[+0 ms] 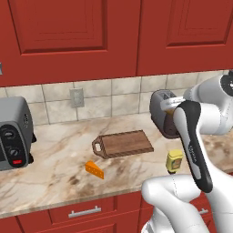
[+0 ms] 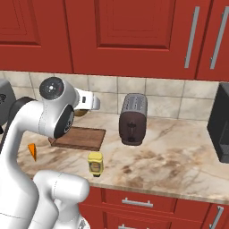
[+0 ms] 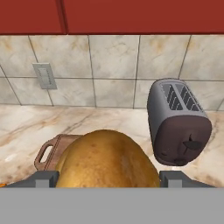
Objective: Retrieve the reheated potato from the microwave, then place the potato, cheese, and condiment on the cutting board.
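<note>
A tan-brown potato (image 3: 107, 155) sits between my fingertips, and my gripper (image 3: 109, 179) is shut on it. From the base, the gripper (image 1: 169, 107) (image 2: 86, 107) hangs above the counter with the potato (image 2: 82, 112) peeking out, just past the right end of the cutting board (image 1: 125, 143) (image 2: 78, 137) (image 3: 46, 152). The orange cheese (image 1: 94, 169) (image 2: 32, 151) lies in front of the board. The yellow condiment (image 1: 174, 160) (image 2: 95, 163) stands near the counter's front edge. The dark microwave (image 2: 220, 127) is at the far right.
A grey toaster (image 1: 160, 116) (image 2: 133, 118) (image 3: 177, 120) stands against the tiled wall right of the board. A toaster oven (image 1: 13, 132) sits at the far left. A wall outlet (image 3: 44, 75) is behind the board. Red cabinets hang overhead.
</note>
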{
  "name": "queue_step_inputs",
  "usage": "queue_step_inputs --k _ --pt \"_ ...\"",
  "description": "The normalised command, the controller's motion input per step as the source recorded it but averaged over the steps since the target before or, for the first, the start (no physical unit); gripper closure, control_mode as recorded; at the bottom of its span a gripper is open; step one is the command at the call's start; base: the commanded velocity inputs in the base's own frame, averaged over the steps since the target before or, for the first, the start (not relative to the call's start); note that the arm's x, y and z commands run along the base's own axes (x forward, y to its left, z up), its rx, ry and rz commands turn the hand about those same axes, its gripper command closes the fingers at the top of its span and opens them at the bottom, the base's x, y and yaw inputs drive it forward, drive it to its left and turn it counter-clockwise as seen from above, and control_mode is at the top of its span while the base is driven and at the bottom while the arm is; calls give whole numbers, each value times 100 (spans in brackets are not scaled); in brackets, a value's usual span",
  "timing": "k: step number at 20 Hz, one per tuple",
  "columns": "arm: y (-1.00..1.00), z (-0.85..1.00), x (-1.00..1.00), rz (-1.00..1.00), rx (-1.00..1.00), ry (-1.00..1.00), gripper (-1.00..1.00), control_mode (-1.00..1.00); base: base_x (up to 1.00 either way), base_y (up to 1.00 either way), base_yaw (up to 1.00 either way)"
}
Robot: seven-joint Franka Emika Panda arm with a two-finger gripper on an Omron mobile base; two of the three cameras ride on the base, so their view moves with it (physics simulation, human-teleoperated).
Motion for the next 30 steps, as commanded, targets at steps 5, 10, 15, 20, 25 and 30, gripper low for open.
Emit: queue_step_inputs --k 5,10,15,20,25,30 --pt "0 0 0 0 0 0 100 -100 0 0 0" --pt "0 0 0 0 0 0 100 -100 0 0 0" --pt "7 -6 6 -5 -1 0 100 -100 0 0 0" --pt "48 -22 40 -17 0 11 100 -100 0 0 0" --pt "35 -28 44 -7 2 12 100 -100 0 0 0" --pt "13 -31 29 0 15 5 100 -100 0 0 0"
